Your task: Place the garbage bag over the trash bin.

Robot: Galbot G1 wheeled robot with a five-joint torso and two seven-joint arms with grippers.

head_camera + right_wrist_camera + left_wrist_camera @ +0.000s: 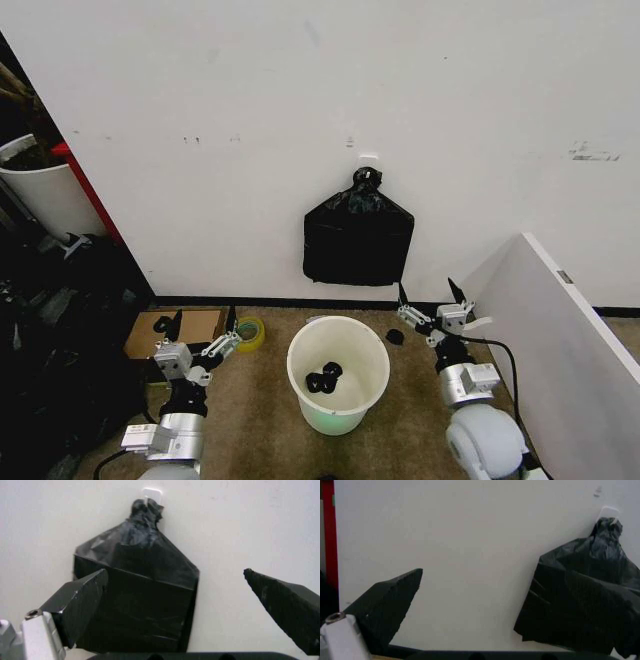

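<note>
My left tool [203,333] hung high beside the trash bin [338,378], fingers spread, holding nothing. Right tool [432,304] sat on the bin's other side, also spread & empty. Bin stood upright on the floor between both arms, near the wall, w/ a small dark crumpled thing [324,378] lying at its bottom; couldn't tell what it was. No loose garbage bag over the rim yet. The only black plastic I saw was the flat knotted bundle [358,240] hanging on a white wall hook [368,160] above & behind the bin.

Judgement: step in hand was reaching for bag material, so task barely begun. To do it well I'd approach w/ fingers wide, pinch just one thin layer near an edge rather than the knot, pull gently so the hook doesn't rip out, then open the mouth w/ both tools before lowering over the rim. Thin glossy film likely slips & clings.

Head view gave the layout: bin, both arms, cardboard box [183,331] & tape roll [249,333] on my left, white panel [570,330] on my right. Right wrist view showed the bundle's folds & knot [146,510] framed between my spread fingers [80,600]. Left wrist view put the bundle [582,603] off to one side of its finger [390,603], so right arm looked better lined up
</note>
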